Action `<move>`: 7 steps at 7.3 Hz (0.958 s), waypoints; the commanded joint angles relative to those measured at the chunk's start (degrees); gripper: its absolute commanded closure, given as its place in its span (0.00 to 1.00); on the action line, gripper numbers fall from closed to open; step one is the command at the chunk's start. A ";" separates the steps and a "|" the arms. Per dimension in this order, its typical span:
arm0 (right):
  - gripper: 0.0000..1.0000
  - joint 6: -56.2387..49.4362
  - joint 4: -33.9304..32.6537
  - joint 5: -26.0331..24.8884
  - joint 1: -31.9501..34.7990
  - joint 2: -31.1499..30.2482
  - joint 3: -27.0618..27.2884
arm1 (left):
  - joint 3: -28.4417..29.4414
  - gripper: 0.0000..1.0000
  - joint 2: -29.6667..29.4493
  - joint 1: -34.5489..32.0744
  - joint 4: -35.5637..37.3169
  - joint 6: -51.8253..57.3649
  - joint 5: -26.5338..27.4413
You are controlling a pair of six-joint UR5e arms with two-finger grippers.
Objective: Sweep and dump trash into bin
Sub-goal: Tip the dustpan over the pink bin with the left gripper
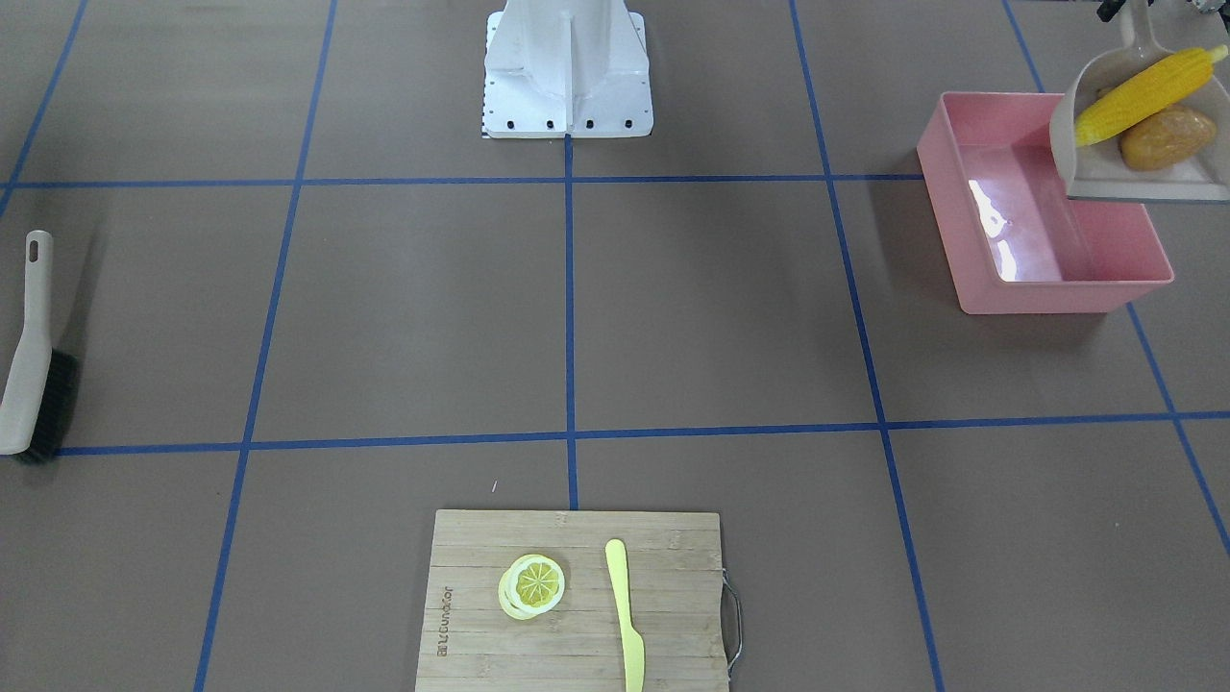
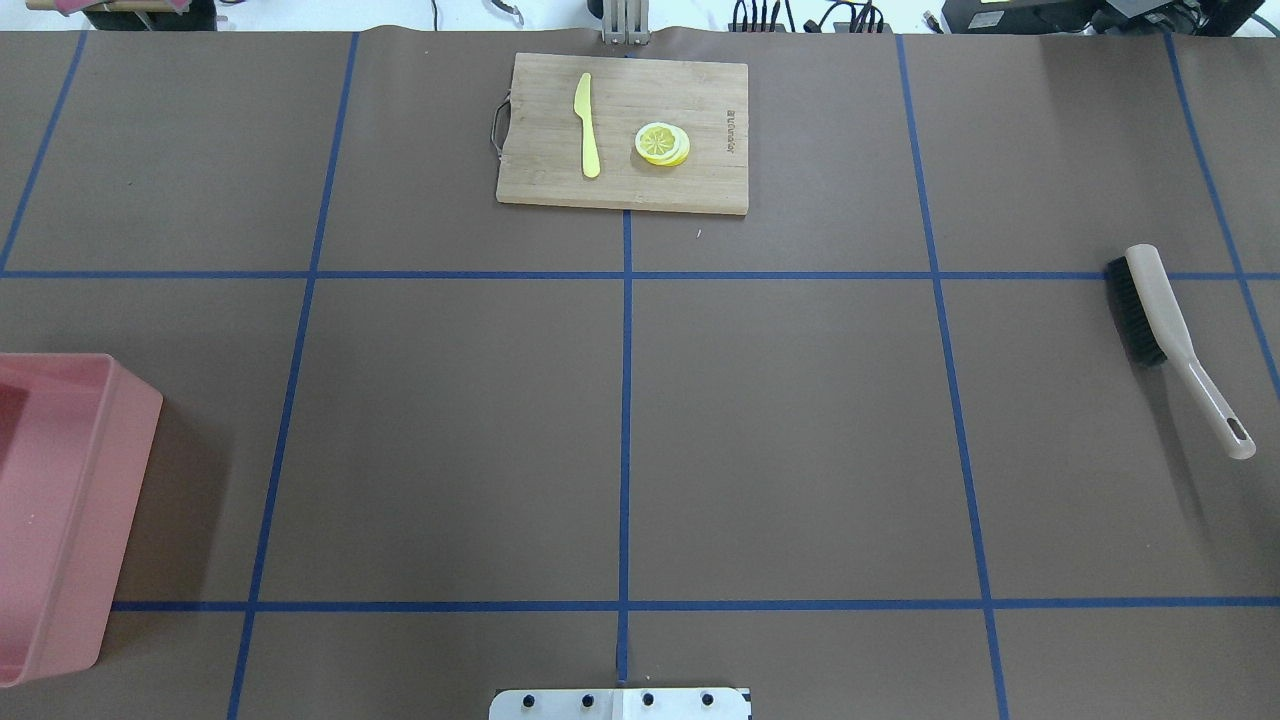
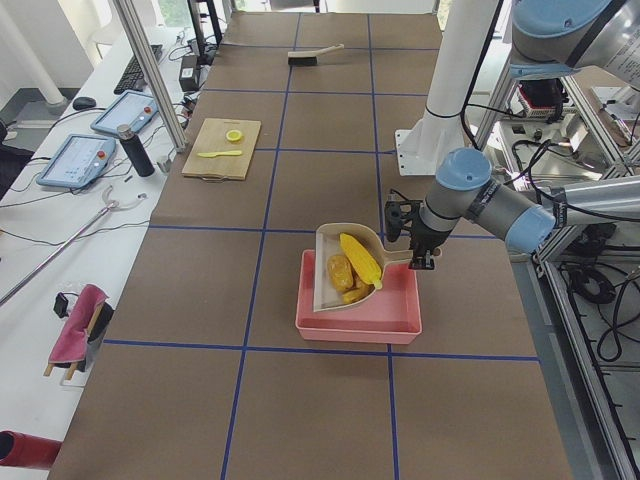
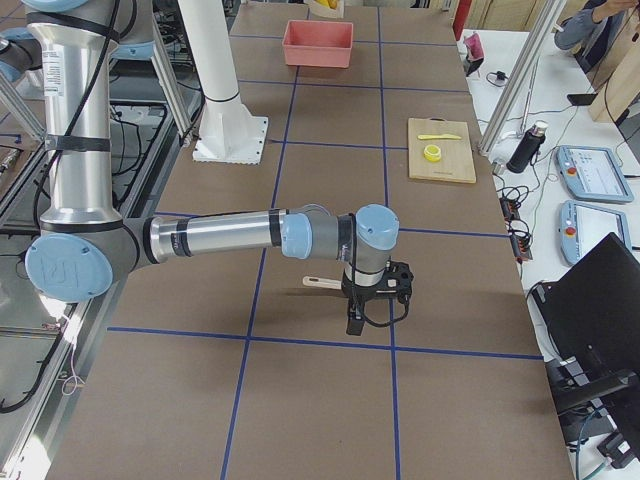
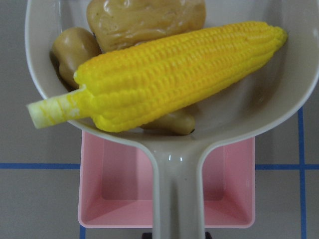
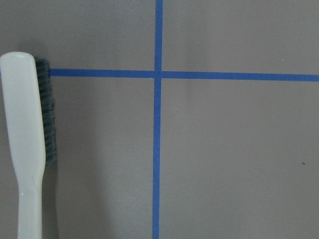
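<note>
Trash count is 3, all in the dustpan [image 5: 279,99] and none in the bin. There is 1 corn [image 5: 174,79], yellow with bumpy kernels and a pale stub end, lying on top across the pan. There is 1 potato [image 5: 144,20], brown, lumpy and oval, and 1 ginger [image 5: 72,50], tan and knobbly, partly under the corn. All three are spread across the middle of the pan.

The dustpan is 1 piece of smooth beige plastic, a scoop with a flat handle. It is up off the surface [image 2: 800,450], over the bin [image 1: 1047,296].

The bin is 1 pink plastic tub, rectangular with flared walls and a glossy inside. It sits at the robot's left edge of the surface.

The left gripper [image 3: 424,262] has its jaws closed on the dustpan handle, which carries the pan in the air.

The right gripper [image 4: 354,322] points down just beside the brush. Its jaws are wide open.

The brush [image 2: 1170,330] is 1 piece with a beige handle, a hang hole and dark bristles. It lies flat on the right side, on a blue tape line.

The surface is brown sheet with a blue tape grid.

At the far middle edge is 1 bamboo board [image 2: 700,80] with a metal handle. On it lie 1 pale yellow plastic knife [image 2: 587,125] and a round lemon [image 2: 662,143], which looks like stacked slices. The two are apart.
</note>
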 commanded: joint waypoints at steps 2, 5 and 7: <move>0.00 0.64 3.28 -0.52 0.13 -0.03 1.99 | 0.03 1.00 0.04 1.94 3.23 -0.53 -8.56; 0.00 0.64 3.48 -0.08 0.05 -2.06 2.71 | 0.21 1.00 0.04 7.11 10.79 -0.53 -18.85; 0.00 0.47 3.48 -0.17 -0.04 -2.06 2.62 | 0.21 1.00 0.04 8.36 11.43 -0.53 -20.01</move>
